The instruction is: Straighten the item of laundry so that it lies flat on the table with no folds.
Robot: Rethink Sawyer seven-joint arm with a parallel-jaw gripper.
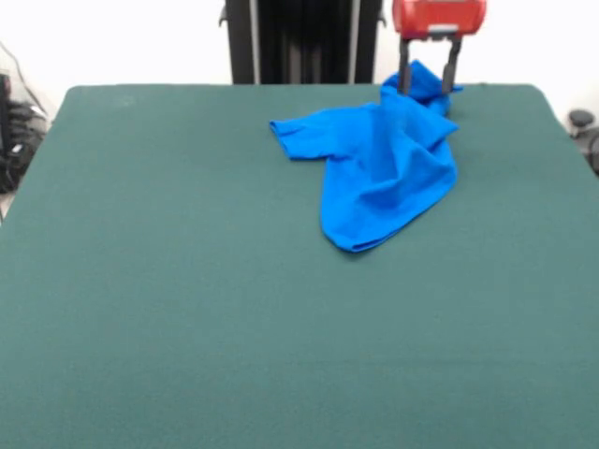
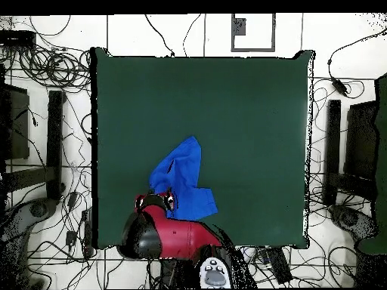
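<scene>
In the front view the T-shirt (image 1: 384, 168) is lying crumpled on the tabletop (image 1: 187, 309), in the far right part of it, close to the far edge. Its long axis is running on a slant, from a rounded lower end pointing near and slightly left up to a bunched end at the far right. One sleeve is sticking out to the left, and folds are crossing the middle, so the cloth is not lying flat.

The hand (image 1: 429, 79) is standing at the shirt's far right end. Its two dark fingers (image 1: 404, 77) are set wide apart above the bunched cloth, so it is not gripping the shirt there. Its red body is cut off by the top edge.

In the overhead view the red and black arm (image 2: 170, 234) is covering part of the shirt (image 2: 181, 177), with the hand visible at the cloth. Cables are trailing over the floor around the tabletop (image 2: 227, 106).
</scene>
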